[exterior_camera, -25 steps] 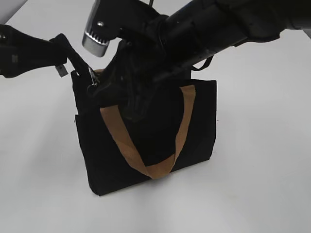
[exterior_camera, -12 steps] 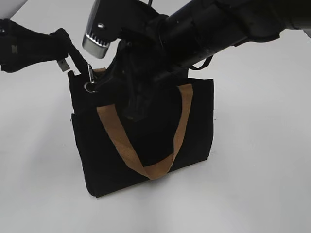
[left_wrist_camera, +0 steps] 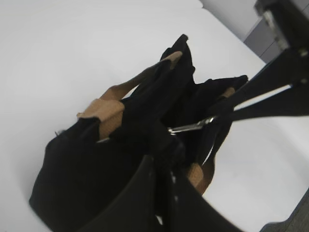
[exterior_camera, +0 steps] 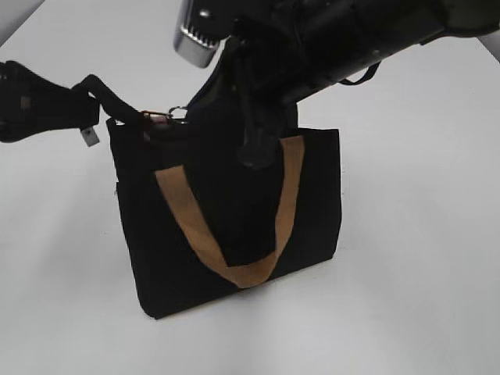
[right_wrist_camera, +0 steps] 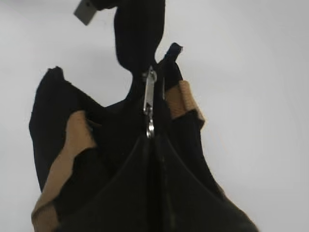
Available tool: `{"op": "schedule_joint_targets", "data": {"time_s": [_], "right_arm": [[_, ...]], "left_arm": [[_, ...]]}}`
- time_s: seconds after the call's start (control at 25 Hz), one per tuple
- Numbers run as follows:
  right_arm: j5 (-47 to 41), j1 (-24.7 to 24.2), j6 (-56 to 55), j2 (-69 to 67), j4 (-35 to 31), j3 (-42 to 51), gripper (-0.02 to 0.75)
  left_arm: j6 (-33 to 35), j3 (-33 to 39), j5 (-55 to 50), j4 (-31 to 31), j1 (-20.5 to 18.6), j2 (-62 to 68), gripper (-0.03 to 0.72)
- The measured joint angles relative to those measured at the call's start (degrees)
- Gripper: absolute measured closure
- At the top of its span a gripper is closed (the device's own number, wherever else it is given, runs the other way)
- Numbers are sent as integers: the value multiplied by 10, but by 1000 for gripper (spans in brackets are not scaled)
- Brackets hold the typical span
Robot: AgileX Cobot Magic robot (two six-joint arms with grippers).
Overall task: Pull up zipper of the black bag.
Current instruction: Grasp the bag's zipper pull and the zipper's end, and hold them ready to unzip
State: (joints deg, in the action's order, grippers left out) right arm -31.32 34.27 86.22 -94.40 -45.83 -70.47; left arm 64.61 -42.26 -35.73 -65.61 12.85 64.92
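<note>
The black bag (exterior_camera: 312, 203) stands upright on the white table, with a tan handle (exterior_camera: 187, 226) hanging down its front. My left gripper (exterior_camera: 103, 111) is shut on the fabric of the bag's top left corner; it also shows in the left wrist view (left_wrist_camera: 161, 147). My right gripper (exterior_camera: 186, 119) reaches in from the upper right and is shut on the ring of the zipper pull (exterior_camera: 166, 116). In the right wrist view the silvery zipper pull (right_wrist_camera: 149, 99) runs straight into the closed jaws (right_wrist_camera: 150, 136). The zip line is mostly hidden by the arm.
The white table (exterior_camera: 422, 258) lies all round the bag. A small grey tag (exterior_camera: 91, 136) hangs under the left gripper. The right arm (exterior_camera: 351, 39) covers the bag's top edge and the rear handle.
My right gripper has moved right and up along the bag's top. The zipper pull, hanging loose before, is now stretched level toward the right. The left gripper stays on the corner.
</note>
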Motion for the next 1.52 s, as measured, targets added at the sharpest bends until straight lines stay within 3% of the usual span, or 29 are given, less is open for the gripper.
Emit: {"op": "schedule_joint_targets", "data": {"time_s": [0.12,0.56,0.84,1.12,1.32,1.4,1.52], "right_arm": [[-7,-19,0,4,-1,0,738],[-51,-75,1,4,-5,0,738],[-47,-104,-2,4,34,0,738],[-47,-178,-4,4,39,0,738],[-80,-215,-14,4,19,2,738],[-49,-233,-30,4,35,1,737],[-29,-244,-85,9,43,0,612]], "left_arm": [[-72,0,-1,71,0,0,698],[-267,0,-18,222,2,0,698],[-389,-1,-16,356,2,0,698],[-424,-1,-12,401,1,0,698],[-427,-1,-9,379,2,0,698],[-430,-1,-13,390,-2,-1,696],[-430,-1,-18,384,-2,-1,645]]}}
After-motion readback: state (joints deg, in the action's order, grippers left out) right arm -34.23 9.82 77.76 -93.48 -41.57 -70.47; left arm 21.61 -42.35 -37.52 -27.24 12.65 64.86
